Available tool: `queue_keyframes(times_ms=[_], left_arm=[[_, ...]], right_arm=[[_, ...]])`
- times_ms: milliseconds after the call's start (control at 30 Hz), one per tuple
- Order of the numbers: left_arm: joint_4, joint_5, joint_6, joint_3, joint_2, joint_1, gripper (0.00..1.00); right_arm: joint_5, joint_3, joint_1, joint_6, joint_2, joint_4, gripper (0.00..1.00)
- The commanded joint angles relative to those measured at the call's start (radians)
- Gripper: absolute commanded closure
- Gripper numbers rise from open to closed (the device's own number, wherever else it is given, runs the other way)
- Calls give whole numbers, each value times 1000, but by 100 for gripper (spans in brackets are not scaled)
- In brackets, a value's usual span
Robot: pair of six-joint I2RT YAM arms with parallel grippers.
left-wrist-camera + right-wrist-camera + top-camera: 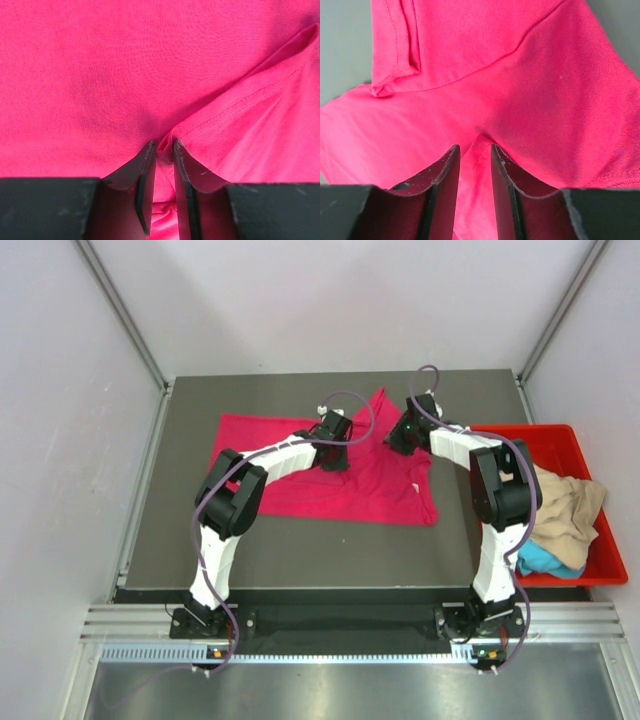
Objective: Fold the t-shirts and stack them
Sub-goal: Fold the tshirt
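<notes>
Across the table (300, 550) we log the pink t-shirt (370, 485) spread; left gripper (163, 149) nearly closed, pinching a fold; right gripper (475, 149), at its 3 o'clock, part open over another.

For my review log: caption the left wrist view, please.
Close-up: left gripper pinching a fold of the pink shirt.

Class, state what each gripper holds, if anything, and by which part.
Only the left gripper holds the pink t-shirt. The left gripper pinches a fold beside a stitched hem; the right gripper is part open over a raised ridge of plain cloth.
</notes>
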Motion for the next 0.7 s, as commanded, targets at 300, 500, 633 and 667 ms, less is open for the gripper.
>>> queue_keyframes(times_ms=[300,500,633,667], left_arm=[[-227,-104,-18,78,-142,39,56],[-220,26,-45,-35,-318,177,53],[-208,78,-48,-154,-412,318,50],[-205,90,-58,-207,-440,353,50]], right_arm=[[101,120,-8,-66,-123,-360,66],[142,-78,-16,-80,-329,-475,61],[98,-226,-14,-83,-455,-472,62],[90,-249,-14,-81,-469,-468,64]])
